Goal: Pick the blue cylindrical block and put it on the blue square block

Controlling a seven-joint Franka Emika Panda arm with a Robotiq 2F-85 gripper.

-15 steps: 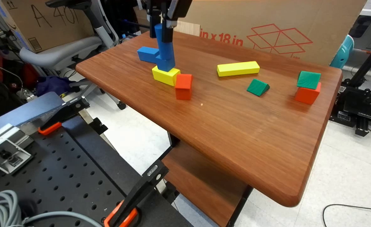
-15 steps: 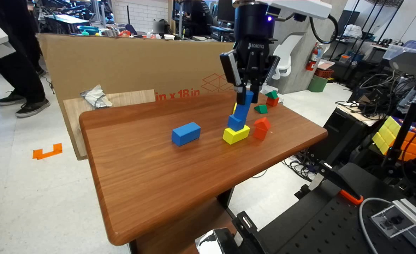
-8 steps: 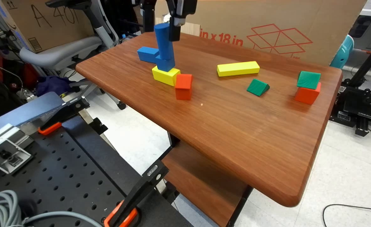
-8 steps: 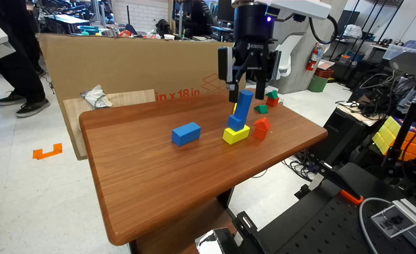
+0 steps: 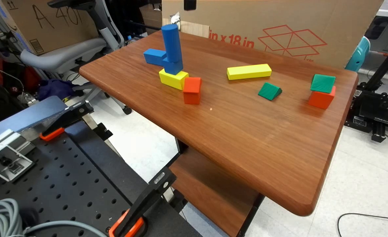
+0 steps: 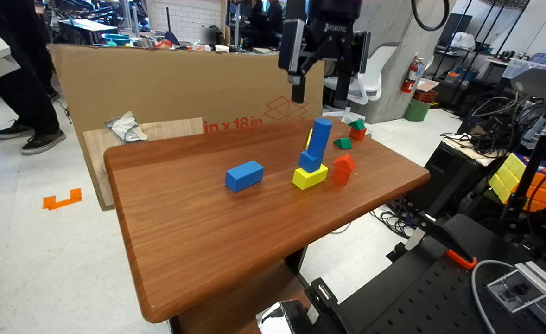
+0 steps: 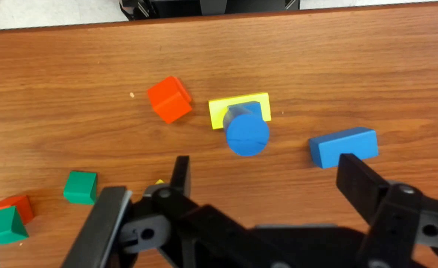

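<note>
The blue cylindrical block (image 6: 320, 137) stands upright on top of the blue square block (image 6: 309, 162), which itself rests on a yellow block (image 6: 310, 178). Both exterior views show this stack. Above it, apart from the cylinder's top, hangs my gripper (image 6: 320, 93), its fingers spread wide with nothing between them. From the wrist view, the cylinder's round top (image 7: 247, 135) lies beyond the open jaws, and it covers much of the blue square block (image 7: 254, 107). Only one dark fingertip (image 5: 189, 4) enters an exterior view at the top edge.
Beside the stack stand red blocks (image 5: 192, 90) and a flatter blue block (image 6: 244, 176). Farther along the table lie a long yellow block (image 5: 249, 71), a green wedge (image 5: 270, 91), and another green wedge (image 5: 323, 83) atop a red block (image 5: 321, 99). Cardboard (image 6: 185, 88) rises behind the table.
The gripper has opened and let go of the blue cylindrical block, then risen away from it. The cylinder has stayed standing on the blue square block.
</note>
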